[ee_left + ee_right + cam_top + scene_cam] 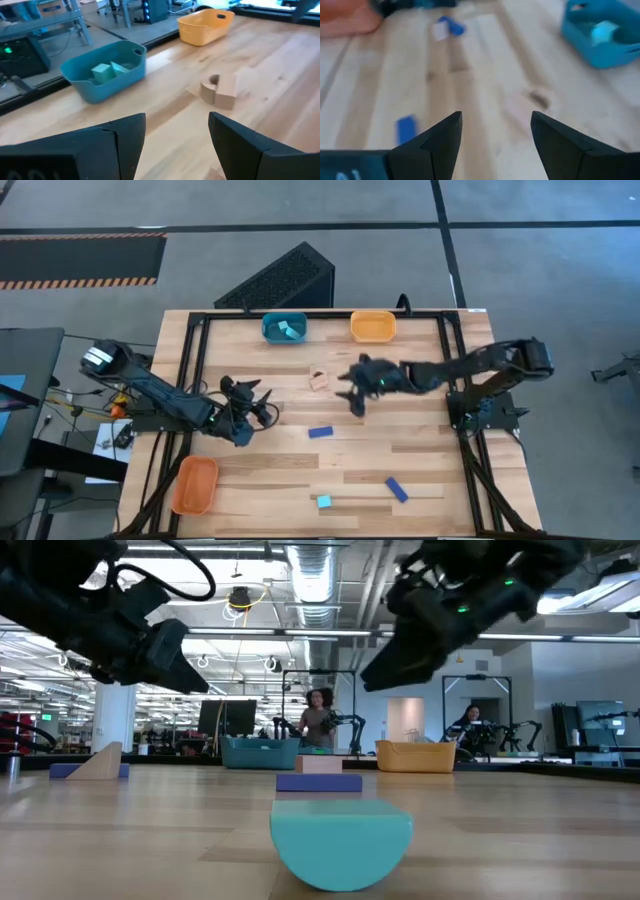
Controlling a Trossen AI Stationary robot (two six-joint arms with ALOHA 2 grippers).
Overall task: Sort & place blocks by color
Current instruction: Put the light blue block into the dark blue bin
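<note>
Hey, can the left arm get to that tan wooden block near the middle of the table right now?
Probably yes. The left claw is open and empty, and the tan wooden block lies ahead of it on bare table. The right claw hovers close on the block's far side, so crowding is possible.

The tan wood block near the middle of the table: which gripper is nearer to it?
Right. The right gripper hangs just beside the tan wood block; the left gripper sits farther off on its other side.
</note>
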